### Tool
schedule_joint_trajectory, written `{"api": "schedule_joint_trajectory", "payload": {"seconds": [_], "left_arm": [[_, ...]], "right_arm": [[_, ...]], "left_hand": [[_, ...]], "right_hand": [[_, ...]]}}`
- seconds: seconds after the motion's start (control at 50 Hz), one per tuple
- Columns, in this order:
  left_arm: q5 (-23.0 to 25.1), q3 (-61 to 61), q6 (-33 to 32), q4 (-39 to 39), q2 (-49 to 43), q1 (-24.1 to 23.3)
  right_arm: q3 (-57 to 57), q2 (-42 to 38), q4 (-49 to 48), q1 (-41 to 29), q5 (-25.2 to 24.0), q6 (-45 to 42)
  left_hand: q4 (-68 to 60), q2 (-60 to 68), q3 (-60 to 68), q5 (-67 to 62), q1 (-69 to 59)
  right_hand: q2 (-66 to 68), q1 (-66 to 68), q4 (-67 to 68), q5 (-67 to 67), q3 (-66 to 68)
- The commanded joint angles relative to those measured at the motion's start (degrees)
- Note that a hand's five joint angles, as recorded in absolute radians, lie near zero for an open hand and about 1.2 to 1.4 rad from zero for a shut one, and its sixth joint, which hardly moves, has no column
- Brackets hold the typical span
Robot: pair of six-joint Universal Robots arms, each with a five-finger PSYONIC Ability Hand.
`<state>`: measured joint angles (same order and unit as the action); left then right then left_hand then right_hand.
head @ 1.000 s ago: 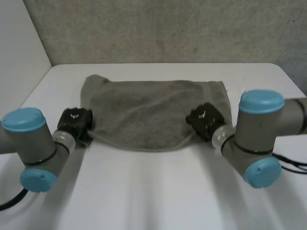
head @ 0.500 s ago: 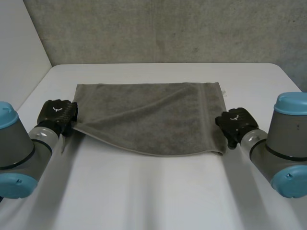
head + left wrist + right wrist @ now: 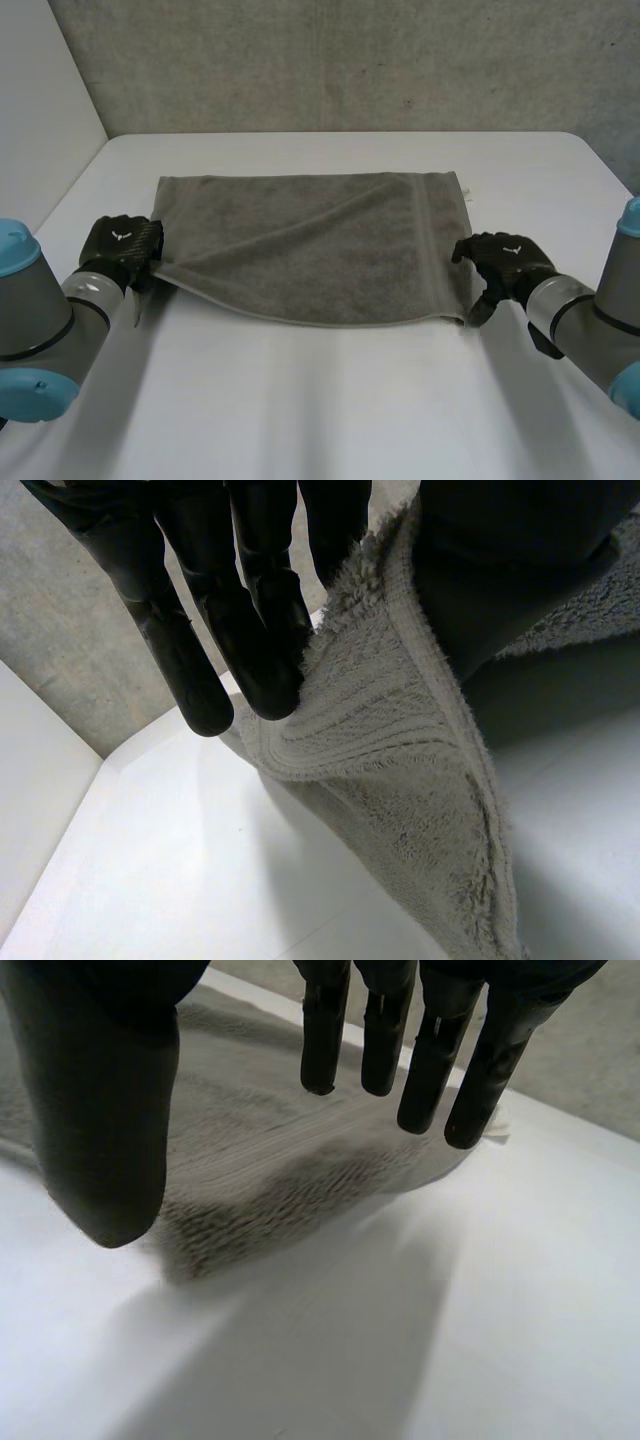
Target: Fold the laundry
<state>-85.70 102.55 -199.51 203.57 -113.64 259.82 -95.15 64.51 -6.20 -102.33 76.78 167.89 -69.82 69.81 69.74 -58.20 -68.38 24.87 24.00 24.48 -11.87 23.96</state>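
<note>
A grey towel lies spread across the white table, its near edge sagging a little in the middle. My left hand is at the towel's near left corner. In the left wrist view its straight fingers and thumb pinch the towel's hem and hold that corner slightly lifted. My right hand sits just off the near right corner, open. In the right wrist view its fingers and thumb stand apart above the towel's corner, which rests on the table.
A rough concrete wall runs along the table's far edge, and a pale wall stands at the left. Bare white tabletop stretches in front of the towel and beyond both hands.
Both hands moved outward and pulled the bunched towel flat and wide. The right hand then straightened its fingers and let go of the right corner. The left hand keeps its pinch.
</note>
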Motion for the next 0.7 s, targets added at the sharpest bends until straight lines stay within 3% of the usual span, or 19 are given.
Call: {"api": "schedule_joint_trajectory", "payload": {"seconds": [0.02,0.36,0.46,0.58,0.7], "left_arm": [[0.00,0.02,0.00,0.07,0.00,0.07],[0.00,0.11,0.00,0.42,-0.27,0.34],[0.00,0.11,0.09,0.42,-0.18,0.43],[0.00,0.11,0.00,0.42,-0.27,0.43],[0.00,0.11,0.00,0.51,-0.27,0.43]], "right_arm": [[-0.13,-2.81,-0.39,-0.51,-0.58,0.51],[0.84,-7.03,-5.66,-0.59,-0.32,0.95],[0.84,-6.85,-8.39,-0.51,1.26,1.92],[0.05,-5.80,-10.41,-0.59,6.61,2.36],[0.23,-5.54,-10.24,-1.64,5.84,3.50]], "left_hand": [[-10.18,10.19,10.26,-11.80,-11.62],[-10.18,10.19,10.26,-11.80,-11.62],[-10.18,10.19,10.26,-11.80,-11.62],[-10.18,10.19,10.26,-11.80,-11.62],[-10.18,10.19,10.26,-11.80,-11.62]], "right_hand": [[-5.87,-5.00,-5.48,2.88,-4.97],[4.71,5.58,5.09,-7.70,5.61],[11.29,12.16,11.67,-14.28,12.19],[12.97,13.84,13.36,-15.96,13.87],[11.97,12.84,12.35,-14.96,12.87]]}}
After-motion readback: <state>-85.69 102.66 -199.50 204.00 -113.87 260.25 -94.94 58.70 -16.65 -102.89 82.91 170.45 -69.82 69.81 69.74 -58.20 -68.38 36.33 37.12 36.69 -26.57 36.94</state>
